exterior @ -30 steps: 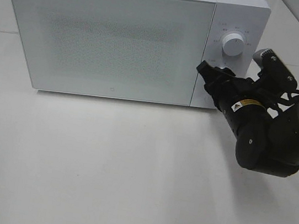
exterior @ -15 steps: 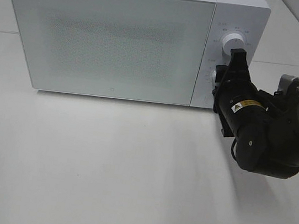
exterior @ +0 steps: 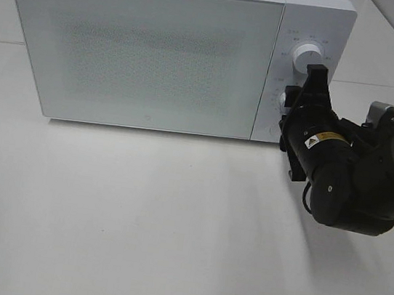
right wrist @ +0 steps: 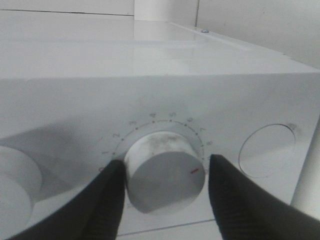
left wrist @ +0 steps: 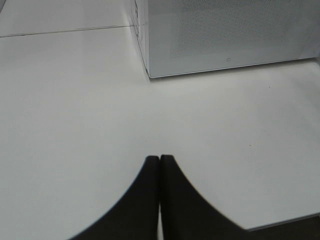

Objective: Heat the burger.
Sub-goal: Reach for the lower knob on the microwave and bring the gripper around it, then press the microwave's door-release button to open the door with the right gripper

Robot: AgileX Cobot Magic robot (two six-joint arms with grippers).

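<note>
The burger is hidden; no view shows it. A white microwave (exterior: 159, 54) stands at the back of the table with its door closed. My right gripper (exterior: 295, 102) is at its control panel, turned so one finger is above the other. In the right wrist view the gripper (right wrist: 165, 172) straddles the lower white knob (right wrist: 165, 170). One finger (right wrist: 107, 200) touches the knob's edge, and a thin gap shows at the other finger (right wrist: 235, 200), so it is open. My left gripper (left wrist: 160, 167) hovers over bare table near the microwave's front corner, shut on nothing.
An upper dial (exterior: 307, 56) sits above the gripped knob, and a round button (right wrist: 267, 150) lies on the knob's other side. The white table (exterior: 135, 219) spreads in front of the microwave. The bulky right arm (exterior: 354, 177) hangs over the table's right side.
Since a second ago my right gripper has rolled at the wrist and moved in around the lower knob. Over the last half second it barely moved, and its fingers eased apart slightly.
</note>
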